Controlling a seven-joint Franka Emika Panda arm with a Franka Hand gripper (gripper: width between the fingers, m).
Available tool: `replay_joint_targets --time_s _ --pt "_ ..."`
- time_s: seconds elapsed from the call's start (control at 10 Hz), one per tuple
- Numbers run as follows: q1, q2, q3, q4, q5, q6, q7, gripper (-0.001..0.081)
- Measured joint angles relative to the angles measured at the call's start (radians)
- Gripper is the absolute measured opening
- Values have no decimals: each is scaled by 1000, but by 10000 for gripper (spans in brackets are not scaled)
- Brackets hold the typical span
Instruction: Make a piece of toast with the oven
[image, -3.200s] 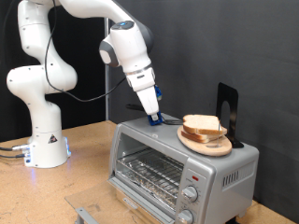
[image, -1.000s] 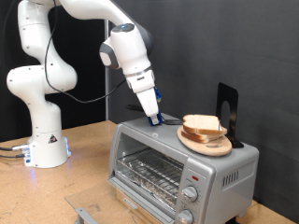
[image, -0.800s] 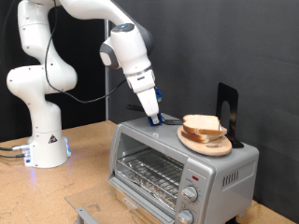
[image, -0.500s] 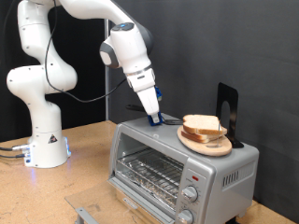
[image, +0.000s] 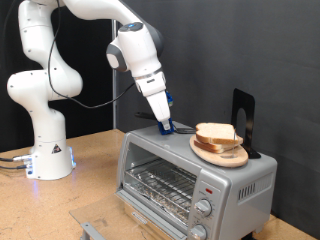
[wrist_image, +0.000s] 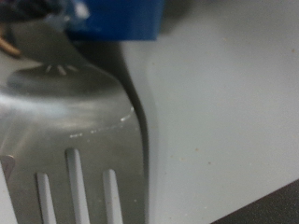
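The silver oven (image: 195, 172) stands at the exterior view's lower right, its inner wire rack (image: 160, 185) showing and bare. Stacked bread slices (image: 218, 135) lie on a round wooden plate (image: 222, 154) on the oven's top. No single separate piece of toast shows. My gripper (image: 166, 124) is down at the oven's top, just left of the plate. It is open at a metal spatula (image: 172, 127). The wrist view shows the slotted spatula blade (wrist_image: 75, 112) and my blue fingertip (wrist_image: 117, 19) close up over the pale oven top (wrist_image: 224, 112).
A black upright stand (image: 243, 118) is behind the plate on the oven. Two round knobs (image: 203, 208) are at the oven's front right. A clear flat panel (image: 92, 222) lies low in front of the oven. The robot's base (image: 45, 150) stands on the wooden table at the left.
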Motion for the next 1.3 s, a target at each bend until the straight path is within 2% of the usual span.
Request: replay_joint_targets --time_s 0.3,0.4,0.5,0.6,0.7,1.0,1.3 --pt "-1 0 0 -2 -1 -1 2 809" --pt "-1 0 0 -2 -1 0 2 781" --pt "-1 0 0 -2 -1 0 2 598" --pt "-1 0 0 -2 -1 0 2 598" --pt "-2 0 0 -2 0 0 2 482" --pt "-1 1 0 -2 12 0 2 482" --pt "18 -15 -14 6 119 -2 -66 465"
